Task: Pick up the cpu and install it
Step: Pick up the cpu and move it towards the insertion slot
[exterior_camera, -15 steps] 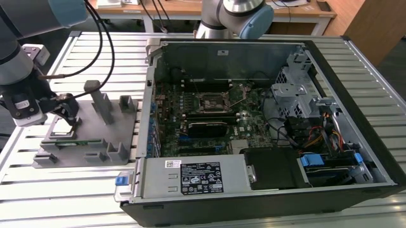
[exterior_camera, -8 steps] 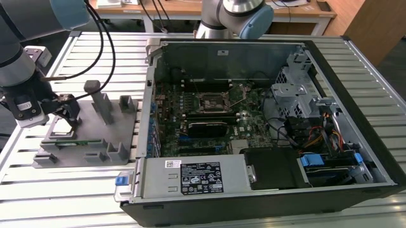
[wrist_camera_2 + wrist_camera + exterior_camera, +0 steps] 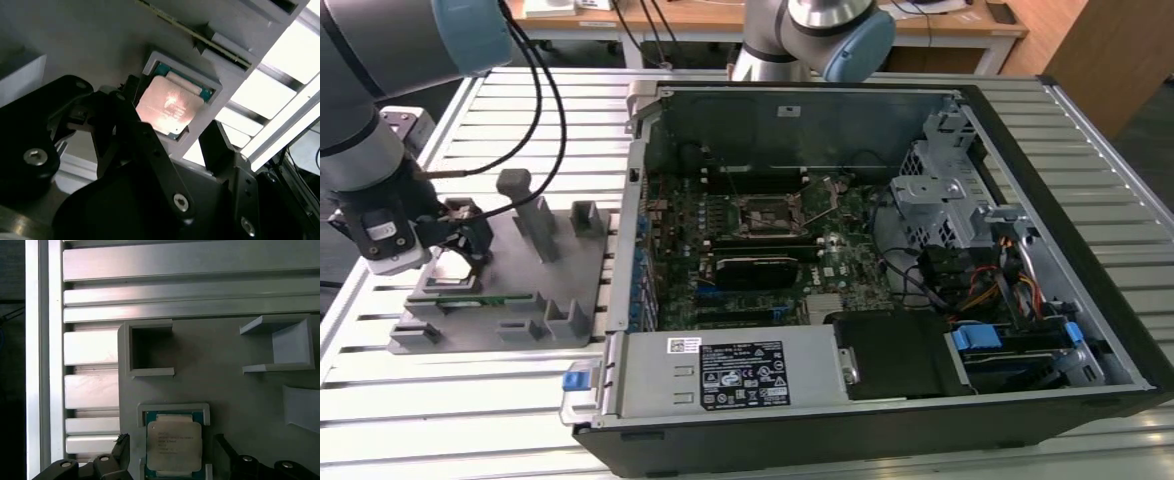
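Silvery-white flat square cpu (image 3: 174, 446) lay recessed in the grey plastic holder block (image 3: 225, 370), seemingly squared for the black gripper (image 3: 170, 449), whose parted fingers straddled it.

- Exterior view: bright, even overhead light; table (image 3: 494, 400) slats shine pale, shadows soft.
- Open computer case (image 3: 854, 445) is dimmer inside, darkest toward its 5 o'clock corner.
- Second wrist view: pinkish glare on the cpu (image 3: 167, 107) lid; table slats blown white; gripper (image 3: 172, 107) a near-black mass.
- First wrist view: flat light, cpu lid evenly lit.
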`<action>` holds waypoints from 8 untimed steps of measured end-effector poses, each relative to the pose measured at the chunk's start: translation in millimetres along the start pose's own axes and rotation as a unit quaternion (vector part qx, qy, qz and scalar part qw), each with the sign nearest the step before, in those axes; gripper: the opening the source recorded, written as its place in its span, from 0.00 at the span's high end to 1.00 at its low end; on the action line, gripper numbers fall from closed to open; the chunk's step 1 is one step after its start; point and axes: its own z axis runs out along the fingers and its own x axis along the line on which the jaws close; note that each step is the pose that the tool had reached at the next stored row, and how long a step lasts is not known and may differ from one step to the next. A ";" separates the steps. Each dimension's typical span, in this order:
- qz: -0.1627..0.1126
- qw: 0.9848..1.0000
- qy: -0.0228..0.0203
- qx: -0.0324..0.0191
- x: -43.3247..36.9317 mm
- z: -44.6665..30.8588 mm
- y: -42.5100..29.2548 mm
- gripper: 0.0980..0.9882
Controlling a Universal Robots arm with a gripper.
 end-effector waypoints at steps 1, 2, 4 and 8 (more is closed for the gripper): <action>0.000 1.000 0.000 0.000 0.1 -1.0 0.0 0.26; 0.000 1.000 0.000 0.000 0.1 -2.3 0.1 0.26; 0.000 1.000 0.000 0.000 0.1 -4.3 0.3 0.26; 0.000 1.000 0.000 0.000 0.0 -3.6 0.3 0.26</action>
